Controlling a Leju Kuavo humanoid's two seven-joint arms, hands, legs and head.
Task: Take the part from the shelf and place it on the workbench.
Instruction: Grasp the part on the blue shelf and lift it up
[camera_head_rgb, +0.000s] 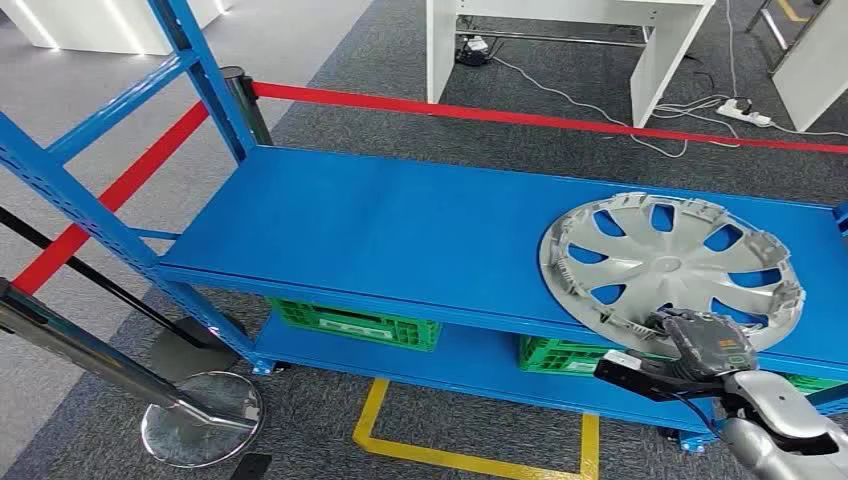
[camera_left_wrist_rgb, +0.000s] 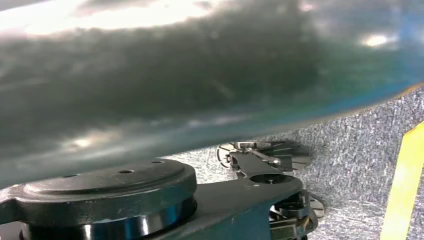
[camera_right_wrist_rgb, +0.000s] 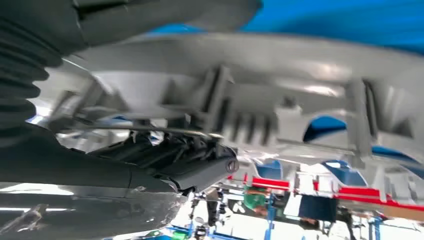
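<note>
The part is a silver hubcap (camera_head_rgb: 668, 265) lying on the right end of the blue shelf's (camera_head_rgb: 380, 220) upper deck, its near rim reaching the deck's front edge. My right hand (camera_head_rgb: 705, 345) comes up from the lower right and grips that near rim. In the right wrist view the hubcap's ribbed rim (camera_right_wrist_rgb: 280, 65) lies between the grey thumb (camera_right_wrist_rgb: 165, 12) on one side and the dark fingers (camera_right_wrist_rgb: 195, 162) on the other.
Green crates (camera_head_rgb: 355, 325) (camera_head_rgb: 560, 355) sit on the shelf's lower deck. A chrome stanchion base (camera_head_rgb: 200, 415) stands at the front left, and red barrier belts (camera_head_rgb: 540, 118) run behind the shelf. White tables (camera_head_rgb: 650, 40) stand beyond. Yellow floor tape (camera_head_rgb: 470, 460) marks the carpet.
</note>
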